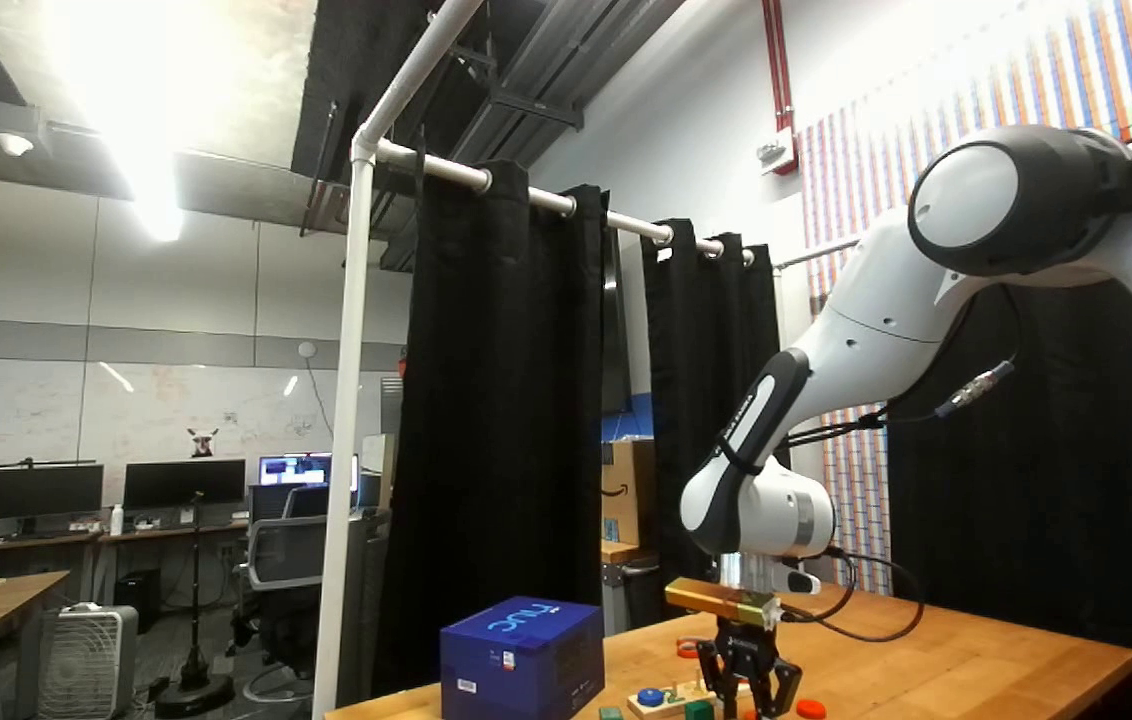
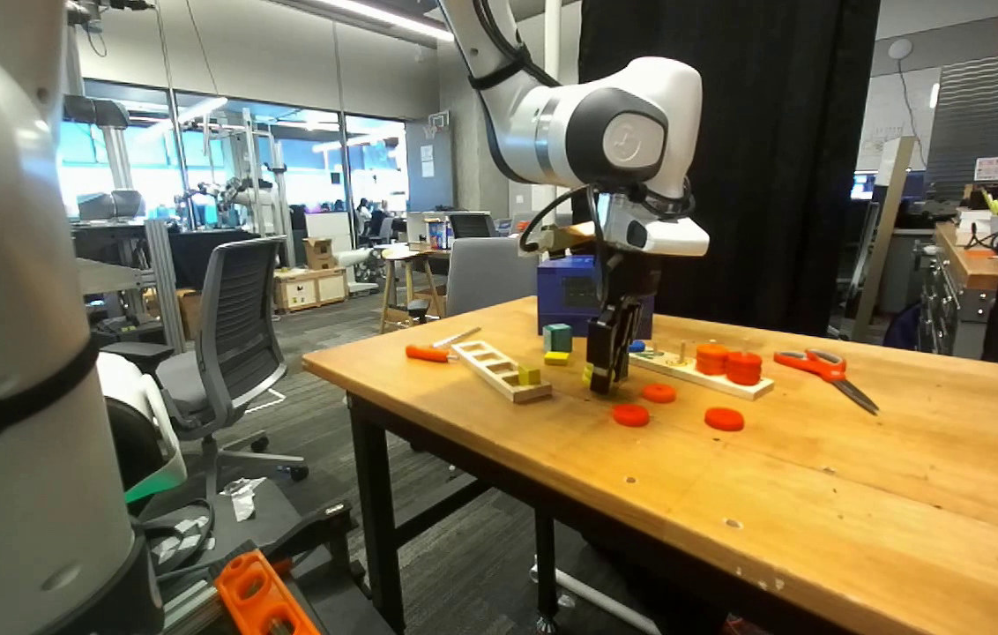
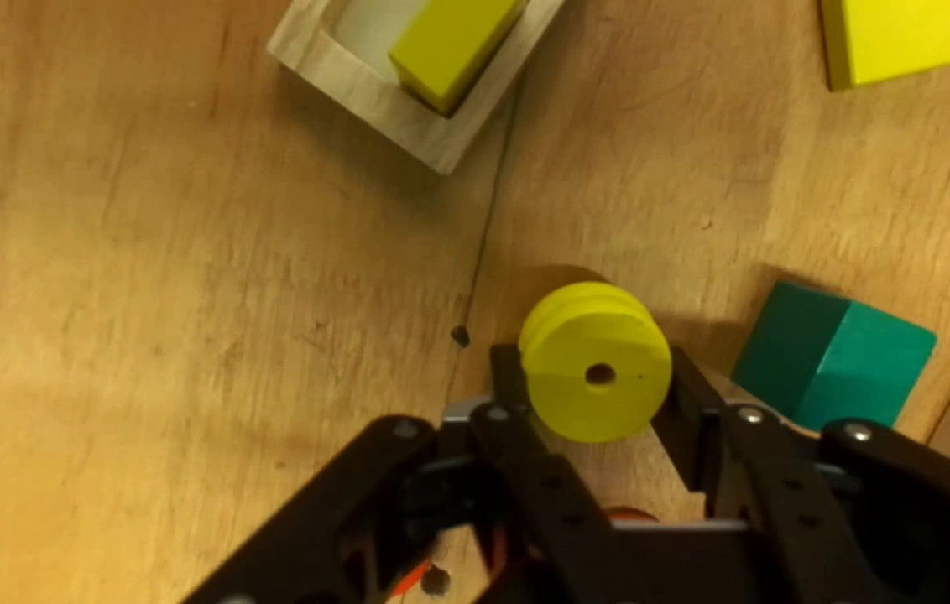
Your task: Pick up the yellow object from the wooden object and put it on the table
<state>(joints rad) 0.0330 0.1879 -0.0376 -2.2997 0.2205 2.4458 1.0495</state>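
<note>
yellow round holed piece (image 3: 577,356), likely wood: clamped in the black two-fingered claw (image 3: 595,373), at or just over the tan wooden tabletop (image 2: 869,516). should be light, stiff, slightly slick; hold across its diameter.

In an exterior view, the widest free lane on the worktop (image 2: 860,494) follows its near edge, rightward past three loose red discs (image 2: 724,419). Towards the left corner a slotted tray (image 2: 497,369) and orange-handled tool (image 2: 430,354) narrow the way; a blue box (image 2: 569,295) blocks the far-left corner. A peg board (image 2: 668,364) and scissors (image 2: 834,374) lie before the far edge. In the wrist view a yellow piece (image 3: 597,398) fills the gap within the gripper (image 3: 595,369), a green block (image 3: 832,356) stands just beside; opposite, bare wood reaches the edge.
</note>
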